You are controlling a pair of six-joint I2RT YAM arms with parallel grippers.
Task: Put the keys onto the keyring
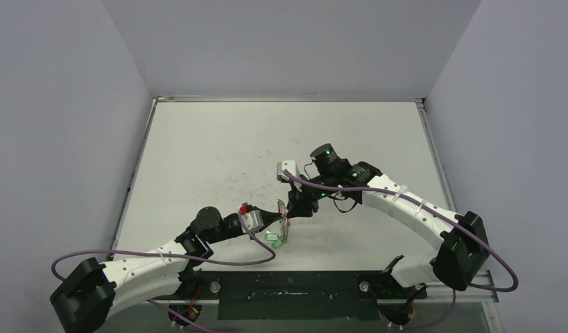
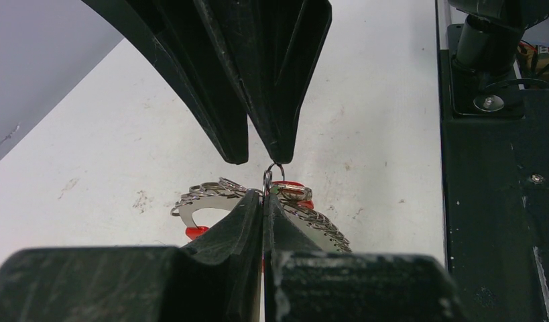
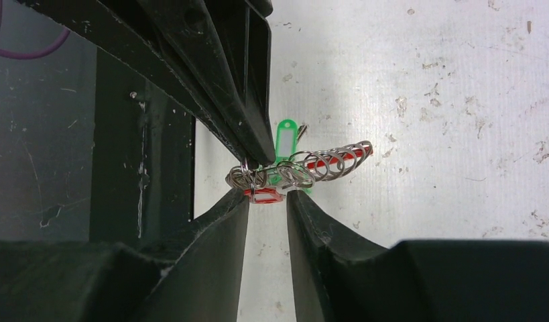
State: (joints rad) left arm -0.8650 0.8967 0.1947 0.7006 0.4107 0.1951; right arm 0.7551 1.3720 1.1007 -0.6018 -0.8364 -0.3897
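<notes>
Top external, left tool (image 1: 280, 217) level, clamped on keyring (image 2: 208, 190), right tool (image 1: 291, 210) tilted down, apart

No text, number or brand is showing legibly in any view; the white label insert of the green key tag (image 3: 285, 137) is showing no readable writing

keyring (image 2: 206, 194) partly hidden behind left fingers (image 2: 236, 228), keys (image 1: 274, 236) indistinct
</notes>
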